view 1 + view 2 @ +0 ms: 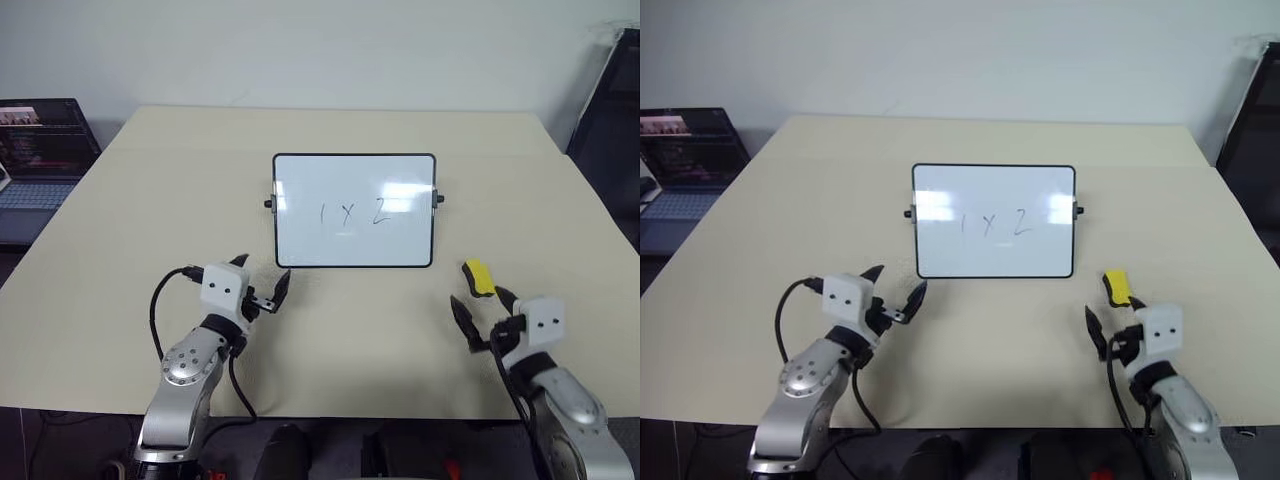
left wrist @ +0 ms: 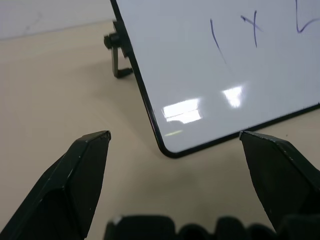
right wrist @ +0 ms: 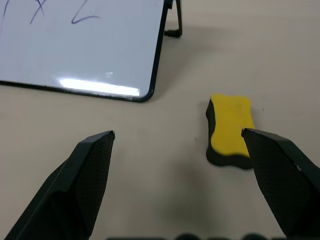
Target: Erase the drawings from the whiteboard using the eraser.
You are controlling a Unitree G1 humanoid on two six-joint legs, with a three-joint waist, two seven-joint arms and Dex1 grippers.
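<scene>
The whiteboard stands propped at the middle of the tan table, with the drawings, thin dark strokes reading "1 x 2", across its centre. The yellow eraser with its dark underside lies flat on the table just off the board's front right corner. My right gripper hovers open right behind the eraser; in the right wrist view the eraser lies ahead of the fingers, off to one side. My left gripper is open and empty near the board's front left corner.
An open laptop sits beyond the table's left edge. A dark frame stands off the far right corner. The table has bare surface left and right of the board, and its front edge runs just behind both grippers.
</scene>
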